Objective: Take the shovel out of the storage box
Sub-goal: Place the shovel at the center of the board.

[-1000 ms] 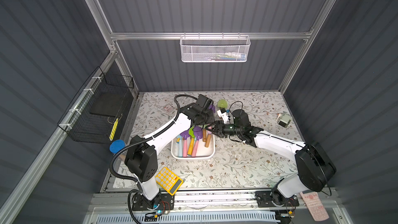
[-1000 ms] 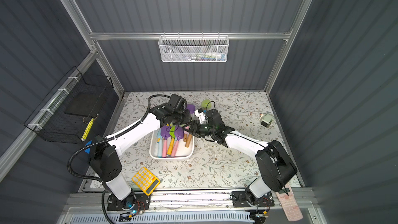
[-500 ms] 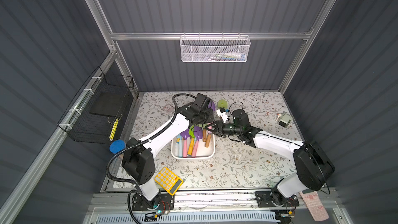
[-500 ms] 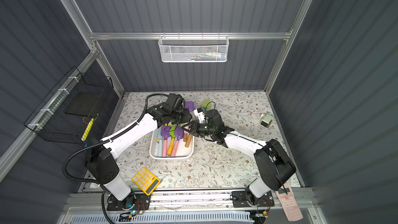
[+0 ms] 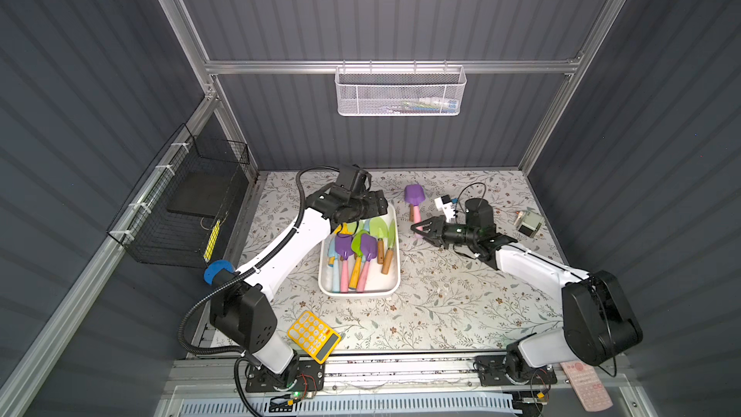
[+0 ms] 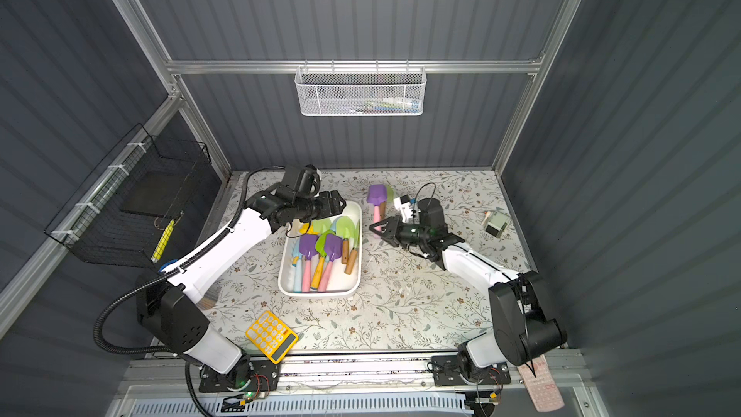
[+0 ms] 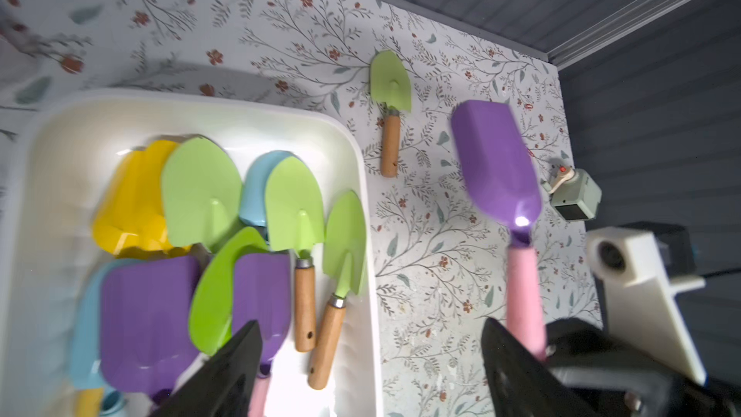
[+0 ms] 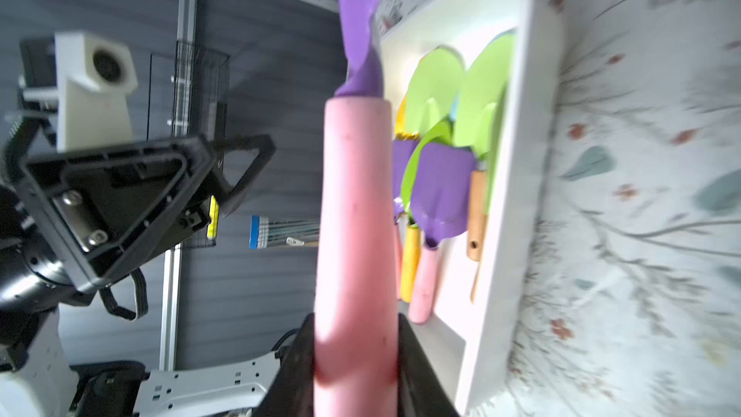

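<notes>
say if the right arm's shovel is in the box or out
Out: right gripper's jaws hold the purple shovel beside the storage box.

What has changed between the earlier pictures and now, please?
The left gripper let go of the purple shovel, opened and drew back to the left. The right gripper shut on its pink handle and drew it slightly right, clear of the storage box. Box, remaining shovels, green shovel and calculator stayed put.

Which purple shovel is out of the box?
The purple shovel clamped by its handle in the right gripper, off to the side of the storage box. The other two purple ones lie inside it.
</notes>
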